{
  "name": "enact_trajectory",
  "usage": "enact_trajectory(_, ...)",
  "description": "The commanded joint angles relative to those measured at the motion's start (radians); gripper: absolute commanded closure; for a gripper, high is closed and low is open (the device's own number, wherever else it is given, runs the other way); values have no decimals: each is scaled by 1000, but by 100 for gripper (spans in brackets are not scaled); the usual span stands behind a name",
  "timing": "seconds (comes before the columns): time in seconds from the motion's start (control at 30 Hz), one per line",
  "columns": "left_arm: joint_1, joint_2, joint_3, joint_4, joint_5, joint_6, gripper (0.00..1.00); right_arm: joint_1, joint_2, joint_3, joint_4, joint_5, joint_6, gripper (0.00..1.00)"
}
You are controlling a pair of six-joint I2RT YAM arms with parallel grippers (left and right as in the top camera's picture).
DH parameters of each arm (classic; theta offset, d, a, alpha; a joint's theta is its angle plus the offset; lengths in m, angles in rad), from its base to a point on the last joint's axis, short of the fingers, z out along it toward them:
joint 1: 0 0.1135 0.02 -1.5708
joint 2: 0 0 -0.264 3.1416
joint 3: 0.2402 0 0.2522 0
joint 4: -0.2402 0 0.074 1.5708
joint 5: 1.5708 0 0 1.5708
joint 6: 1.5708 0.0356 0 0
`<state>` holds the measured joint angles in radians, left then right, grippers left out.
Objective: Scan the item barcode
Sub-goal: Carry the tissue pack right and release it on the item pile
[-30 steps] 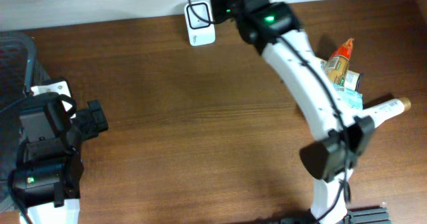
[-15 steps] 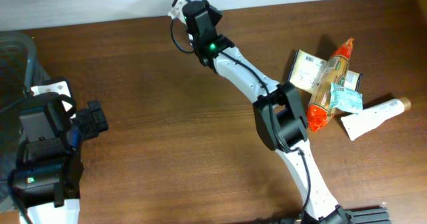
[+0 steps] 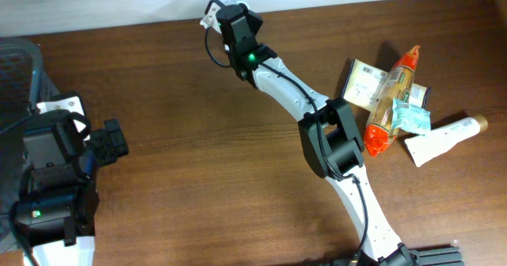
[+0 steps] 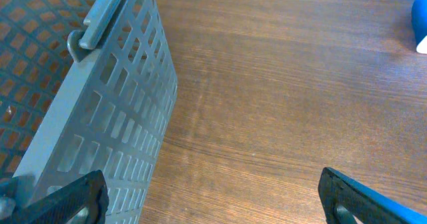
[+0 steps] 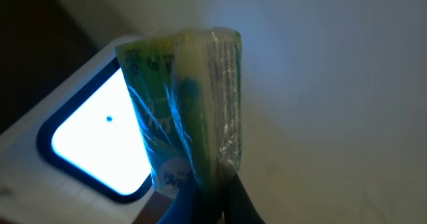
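DOWN TO THE SCANNER: The right gripper (image 5: 203, 201) clenches a crinkly, glossy plastic packet (image 5: 190, 111), printed green and yellow. It stands upright just in front of the scanner (image 5: 87, 144), whose rounded white window glows inside a blue rim. The left gripper (image 4: 213, 201) hangs wide open, empty, beside a grey mesh basket (image 4: 100, 117). A second earlier the right arm lay across the loose packets (image 3: 388, 92), now uncovered.

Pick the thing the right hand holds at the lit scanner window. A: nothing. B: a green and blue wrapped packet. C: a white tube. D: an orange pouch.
B: in the right wrist view the right hand pinches a green and blue wrapped packet in front of the glowing scanner.
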<state>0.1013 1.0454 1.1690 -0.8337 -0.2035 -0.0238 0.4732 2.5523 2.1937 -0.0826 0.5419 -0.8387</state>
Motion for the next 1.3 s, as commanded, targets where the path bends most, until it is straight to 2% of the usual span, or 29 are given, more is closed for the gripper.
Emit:
enact_trajectory(0.0,5,0,12,2,-11,-10,1,19,-43,4,-68,-31,64,96)
enact_trajectory(0.23,5,0,12,2,-11,-10,1,45,-323,4,-459,-399,477,96)
enact_trajectory(0.27,5,0,12,1,-11,-10,1,38,-395,4,-571,-461,547,96)
enact_trajectory(0.4,5,0,12,2,-11,-10,1,19,-529,4,-888,-411,609,96)
enact_trajectory(0.5,5,0,12,1,-11,-10,1,-24,-584,4,-1091,-276,861,96)
enact_trajectory(0.57,5,0,12,1,-11,-10,1,-90,-592,4,-1238,-196,968,96)
enact_trajectory(0.7,5,0,12,1,-11,-10,1,-266,-560,-14,-1408,-180,1139,96)
enact_trajectory(0.77,5,0,12,2,-11,-10,1,-357,-547,-71,-1405,-206,1191,96)
enact_trajectory(0.87,5,0,12,2,-11,-10,1,-467,-542,-207,-1308,-294,1199,96)
enact_trajectory(1.03,5,0,12,2,-11,-10,1,-592,-542,-474,-1011,-436,1199,95)
enact_trajectory(1.1,5,0,12,1,-11,-10,1,-611,-542,-485,-1003,-472,1199,71)
enact_trajectory(1.13,5,0,12,2,-11,-10,1,-616,-543,-484,-1006,-484,1199,53)
enact_trajectory(1.17,5,0,12,2,-11,-10,1,-619,-547,-471,-1023,-499,1198,47)
enact_trajectory(1.27,5,0,12,1,-11,-10,1,-617,-563,-410,-1104,-512,1187,45)
